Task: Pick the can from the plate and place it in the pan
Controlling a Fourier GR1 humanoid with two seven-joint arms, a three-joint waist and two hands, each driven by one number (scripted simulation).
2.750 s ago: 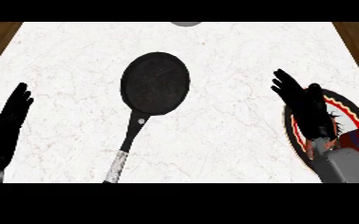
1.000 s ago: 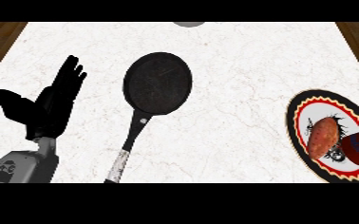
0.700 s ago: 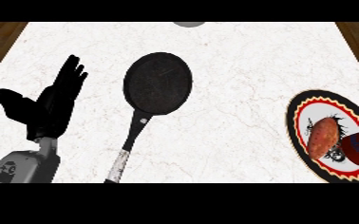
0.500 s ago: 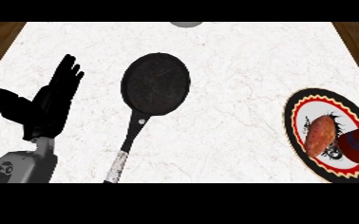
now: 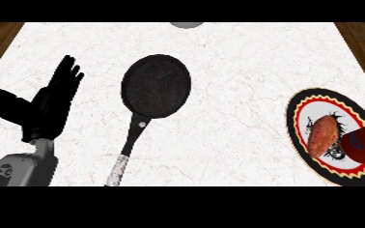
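On the bench (image 5: 235,67) sit one black pan (image 5: 155,85), one patterned plate (image 5: 299,121), one sweet potato (image 5: 324,135) and one dark red can (image 5: 355,140) (both on the plate, the can half cut off). One hand (image 5: 51,101) shows.

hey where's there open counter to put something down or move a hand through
The widest bare patch lies between the pan and the plate. The strip beyond the pan is bare too. It is crowded at the left, where the open left hand sits by the pan's handle, and at the plate, which holds a sweet potato.
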